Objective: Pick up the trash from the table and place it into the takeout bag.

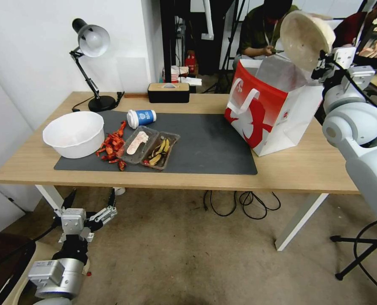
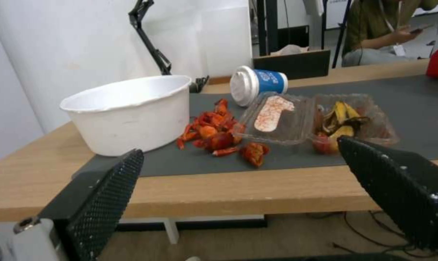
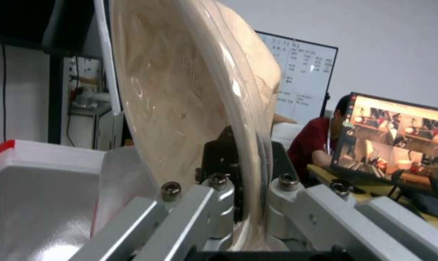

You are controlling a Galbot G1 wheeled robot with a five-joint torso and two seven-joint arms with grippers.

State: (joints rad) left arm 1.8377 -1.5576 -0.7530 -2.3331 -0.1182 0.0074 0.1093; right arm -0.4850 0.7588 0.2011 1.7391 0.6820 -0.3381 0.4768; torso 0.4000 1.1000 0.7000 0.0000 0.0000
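Observation:
My right gripper [image 1: 322, 63] is shut on the rim of the beige paper bowl [image 1: 306, 38], which it holds tilted on edge above the open takeout bag [image 1: 277, 114] at the table's [image 1: 303, 169] right end. In the right wrist view the bowl [image 3: 180, 90] is pinched in the gripper [image 3: 243, 174] over the bag's silvery lining [image 3: 35, 188]. A blue-sleeved coffee cup [image 1: 141, 118] lies on its side on the dark mat. My left gripper [image 1: 92, 195] hangs open below the table's front edge, facing the cup [image 2: 257, 83].
On the mat's left are a white bowl [image 1: 75, 133], red food scraps [image 1: 111, 146] and a clear two-part tray [image 1: 148, 148] with peels. A desk lamp [image 1: 91, 63] and a dark tissue box [image 1: 168, 92] stand at the back. Cables [image 1: 239, 201] lie under the table.

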